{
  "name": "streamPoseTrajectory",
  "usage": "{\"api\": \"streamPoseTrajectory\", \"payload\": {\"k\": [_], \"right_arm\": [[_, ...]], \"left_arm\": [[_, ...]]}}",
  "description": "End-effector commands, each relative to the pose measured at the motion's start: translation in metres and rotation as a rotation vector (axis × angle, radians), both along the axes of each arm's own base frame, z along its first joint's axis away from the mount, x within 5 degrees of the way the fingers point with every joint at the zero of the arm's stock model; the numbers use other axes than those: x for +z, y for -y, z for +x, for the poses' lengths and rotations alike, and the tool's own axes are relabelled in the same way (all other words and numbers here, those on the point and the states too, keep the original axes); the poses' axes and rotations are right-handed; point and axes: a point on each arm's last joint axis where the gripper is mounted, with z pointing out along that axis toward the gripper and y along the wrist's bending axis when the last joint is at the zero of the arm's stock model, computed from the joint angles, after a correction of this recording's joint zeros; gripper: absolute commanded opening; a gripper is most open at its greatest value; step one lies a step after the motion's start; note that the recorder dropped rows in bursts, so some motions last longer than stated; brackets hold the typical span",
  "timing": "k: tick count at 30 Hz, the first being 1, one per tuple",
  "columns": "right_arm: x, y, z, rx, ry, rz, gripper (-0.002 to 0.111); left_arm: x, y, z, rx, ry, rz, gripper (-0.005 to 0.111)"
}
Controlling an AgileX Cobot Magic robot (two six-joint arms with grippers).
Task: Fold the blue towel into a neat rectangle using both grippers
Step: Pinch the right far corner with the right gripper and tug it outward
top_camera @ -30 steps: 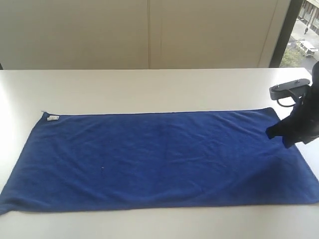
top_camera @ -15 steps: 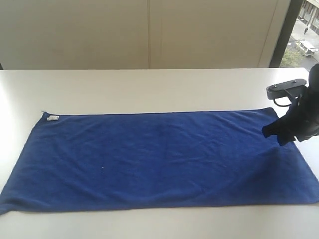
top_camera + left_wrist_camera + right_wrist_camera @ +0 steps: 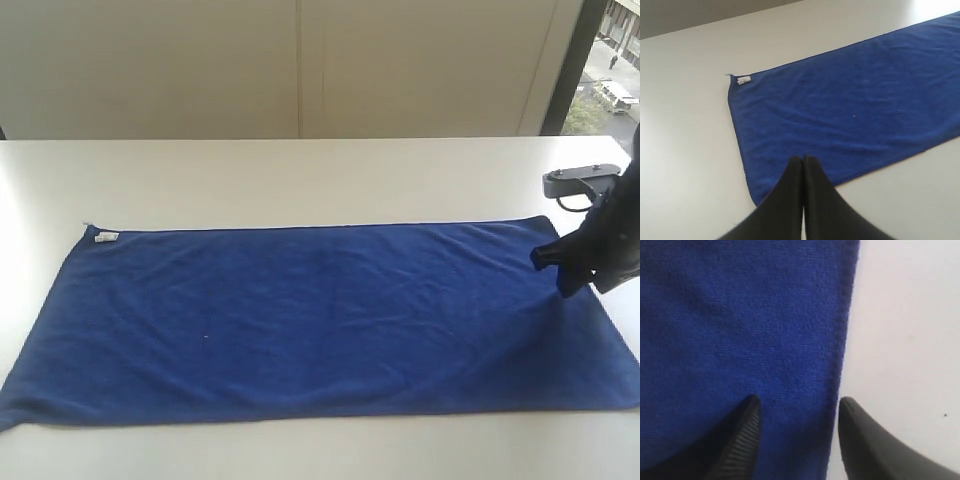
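The blue towel (image 3: 310,320) lies flat and spread out on the white table, its small white tag (image 3: 105,237) at the far left corner. My right gripper (image 3: 560,268) hovers low over the towel's right end near the far corner, open; one finger is above the cloth and the other above the bare table, straddling the towel's edge (image 3: 840,340). In the right wrist view that gripper (image 3: 799,407) holds nothing. The left gripper (image 3: 803,159) is shut and empty, held high in front of the towel, short of its near left corner (image 3: 756,197); the towel (image 3: 850,105) and tag (image 3: 743,80) show there. It is outside the exterior view.
The white table (image 3: 300,175) stretches behind the towel to a pale wall. A window strip (image 3: 610,70) is at the far right. The towel's near edge runs close to the table's front.
The right gripper shifted slightly, first toward the left, then back to the right and a little lower over the towel's right end. The towel has not moved.
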Motion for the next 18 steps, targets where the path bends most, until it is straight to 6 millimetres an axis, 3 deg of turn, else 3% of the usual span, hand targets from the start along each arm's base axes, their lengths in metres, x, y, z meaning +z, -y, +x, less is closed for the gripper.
{"api": "streamPoseTrajectory", "payload": {"k": [1, 3, 15, 18], "right_arm": [[-0.008, 0.004, 0.0, 0.006, -0.031, 0.004, 0.046], [-0.014, 0.004, -0.001, 0.006, -0.051, 0.01, 0.044], [-0.018, 0.008, -0.003, 0.026, -0.078, -0.021, 0.002], [-0.018, 0.016, -0.005, 0.033, -0.105, -0.092, 0.0]], "left_arm": [[-0.001, 0.0, -0.001, 0.001, 0.004, -0.015, 0.0], [-0.001, 0.0, -0.001, 0.001, 0.004, -0.015, 0.0], [-0.001, 0.0, -0.001, 0.001, 0.004, -0.015, 0.0], [-0.001, 0.0, -0.001, 0.001, 0.004, -0.015, 0.0]]}}
